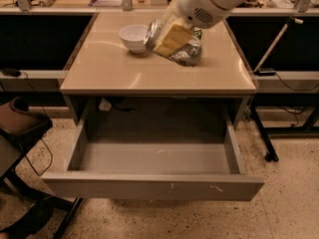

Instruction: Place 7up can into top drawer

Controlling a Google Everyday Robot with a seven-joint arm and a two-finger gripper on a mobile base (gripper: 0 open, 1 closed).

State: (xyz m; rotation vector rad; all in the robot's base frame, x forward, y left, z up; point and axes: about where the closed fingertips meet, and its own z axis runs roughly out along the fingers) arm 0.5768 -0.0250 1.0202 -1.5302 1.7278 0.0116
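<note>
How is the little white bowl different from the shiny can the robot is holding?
The round white bowl stands upright on the tan tabletop, opening facing up; the silvery 7up can is tipped sideways, silver top pointing left. The bowl stands free; the can is clamped in the gripper over the tabletop's front part. The bowl is plain white; the can is shiny metal. Both are round.

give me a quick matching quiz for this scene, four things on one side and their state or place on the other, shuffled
1 white bowl
2 top drawer
3 7up can
4 tool

a pulled open under the tabletop
b tilted, silver top toward the bowl
c sitting upright on the tabletop
d clamped on the can above the tabletop

Pairs: 1-c, 2-a, 3-b, 4-d
</note>
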